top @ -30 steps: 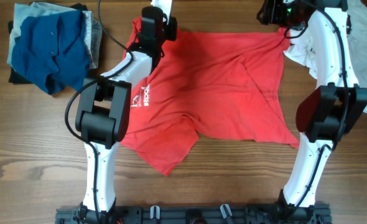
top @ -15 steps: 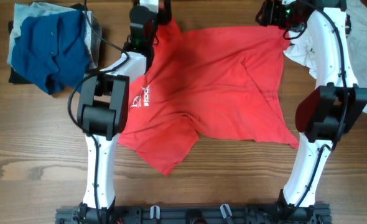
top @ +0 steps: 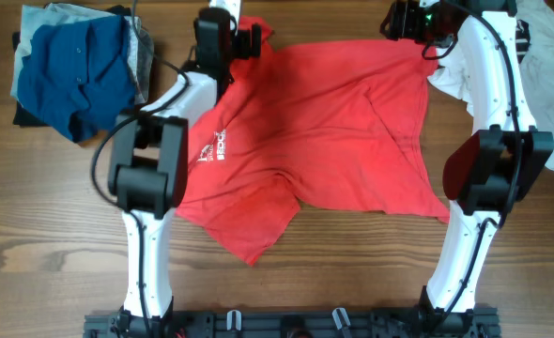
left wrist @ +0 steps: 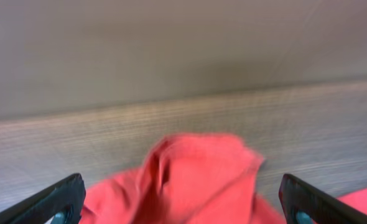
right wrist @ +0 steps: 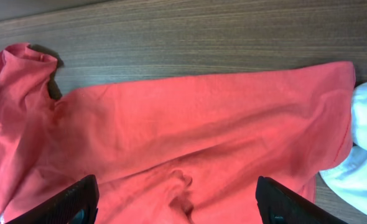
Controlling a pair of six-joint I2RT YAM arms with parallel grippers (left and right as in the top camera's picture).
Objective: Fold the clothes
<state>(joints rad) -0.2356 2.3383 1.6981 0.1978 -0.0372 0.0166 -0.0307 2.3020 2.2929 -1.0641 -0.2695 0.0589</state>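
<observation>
Left gripper [left wrist: 180,186]: released, jaws wide, hovering over a bunched corner of the red T-shirt [top: 333,122]. Right gripper [right wrist: 176,186]: spread wide, holding nothing, above the shirt's far edge. Lies spread across the desk [top: 52,216] between both arms.

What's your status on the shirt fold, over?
Left tool open at far-left corner, right tool open over far edge, nothing gripped. Red shirt spread, unfolded. White garment against its right edge.

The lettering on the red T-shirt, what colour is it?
White lettering, clearest in the overhead view.
</observation>
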